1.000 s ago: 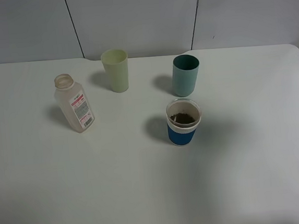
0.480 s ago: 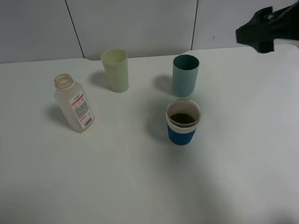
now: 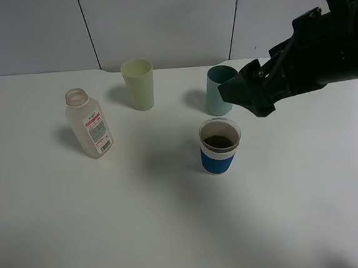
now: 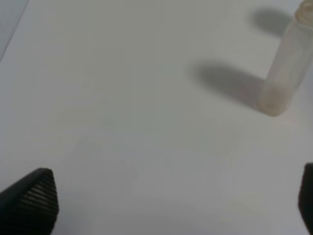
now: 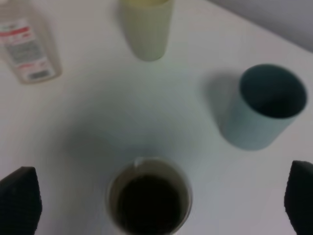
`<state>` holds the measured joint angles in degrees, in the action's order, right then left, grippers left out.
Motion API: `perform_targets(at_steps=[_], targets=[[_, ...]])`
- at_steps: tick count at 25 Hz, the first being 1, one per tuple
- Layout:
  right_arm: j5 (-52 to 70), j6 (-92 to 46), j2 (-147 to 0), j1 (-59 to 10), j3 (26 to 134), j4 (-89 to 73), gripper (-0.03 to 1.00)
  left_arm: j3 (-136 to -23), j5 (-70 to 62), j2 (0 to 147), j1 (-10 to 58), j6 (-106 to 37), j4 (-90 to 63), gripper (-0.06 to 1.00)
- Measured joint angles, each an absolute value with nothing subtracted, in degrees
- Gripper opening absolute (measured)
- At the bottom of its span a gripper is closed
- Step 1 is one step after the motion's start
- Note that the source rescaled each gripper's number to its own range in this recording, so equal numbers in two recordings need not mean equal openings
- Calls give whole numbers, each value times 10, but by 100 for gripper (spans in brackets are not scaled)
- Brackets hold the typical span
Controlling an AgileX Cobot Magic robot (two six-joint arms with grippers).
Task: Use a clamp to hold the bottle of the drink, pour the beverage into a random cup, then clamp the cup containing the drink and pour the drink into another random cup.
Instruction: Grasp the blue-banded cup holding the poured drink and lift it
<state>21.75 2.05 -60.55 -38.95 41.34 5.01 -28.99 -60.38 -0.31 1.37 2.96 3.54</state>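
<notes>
The white table [image 3: 81, 230] bears a blue-and-white cup [image 3: 220, 146]. A teal tumbler [image 3: 216, 96] stands at its twelve o'clock, a yellow-green tumbler [image 3: 139, 84] at ten and a bottle [image 3: 89, 124] at nine.

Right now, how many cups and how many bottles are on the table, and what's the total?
Cups: 3 (pale yellow-green tumbler, teal tumbler, blue-and-white paper cup with dark drink inside)
Bottles: 1 (clear plastic bottle, upright, no cap)
Total: 4
</notes>
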Motion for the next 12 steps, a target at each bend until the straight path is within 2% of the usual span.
perform_targets(at_steps=[5,12], targets=[[267,37,-606,-391,411,50,100,-290,-604,-3,14,30,35,100],[275,41,-606,-391,372,19,100,-290,-604,-3,14,30,35,100]])
